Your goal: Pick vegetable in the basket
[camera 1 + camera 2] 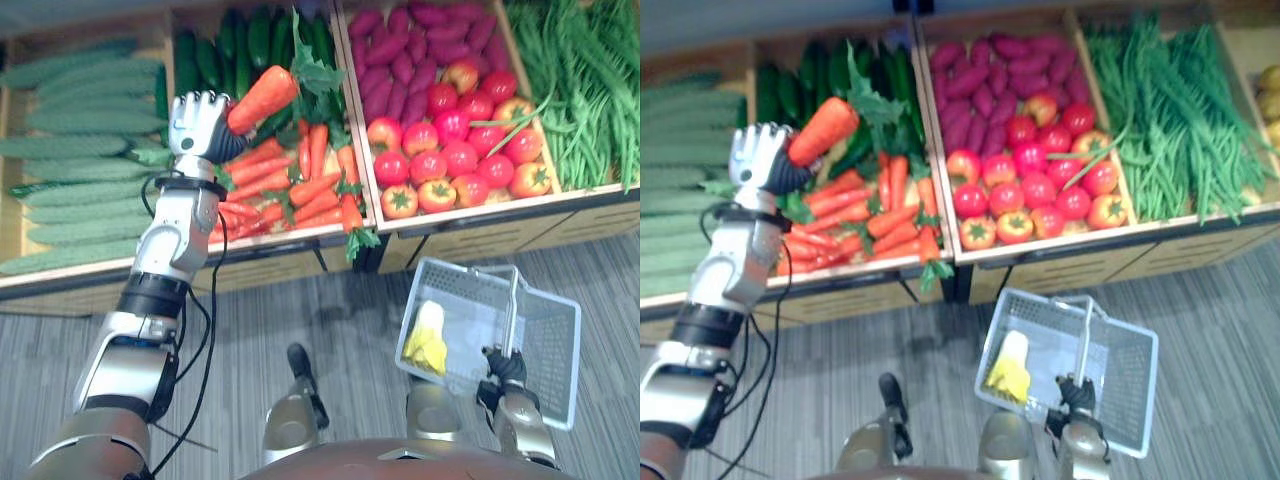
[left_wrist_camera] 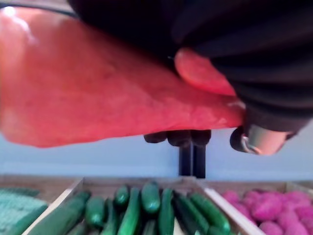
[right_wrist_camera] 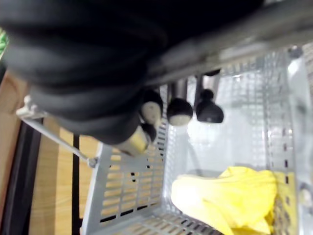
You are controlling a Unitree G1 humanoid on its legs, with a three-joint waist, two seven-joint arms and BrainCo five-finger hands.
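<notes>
My left hand [image 1: 198,125] is raised over the carrot bin [image 1: 290,190] and is shut on an orange carrot [image 1: 262,98], which juts up to the right with green leaves [image 1: 312,70] trailing from it. Close up, the carrot [image 2: 98,93] lies across the palm with dark fingertips [image 2: 178,138] curled beneath it. My right hand [image 1: 505,372] is shut on the handle [image 3: 220,51] of a pale grey plastic basket [image 1: 545,335] held low over the floor. A yellow vegetable [image 1: 425,338] lies inside the basket [image 3: 132,196].
Wooden produce bins line the stand: pale cucumbers [image 1: 75,150] at far left, dark cucumbers [image 1: 240,45], purple sweet potatoes [image 1: 420,45], tomatoes [image 1: 455,150] and green beans [image 1: 585,90] at right. Grey carpet [image 1: 330,310] lies in front of the stand.
</notes>
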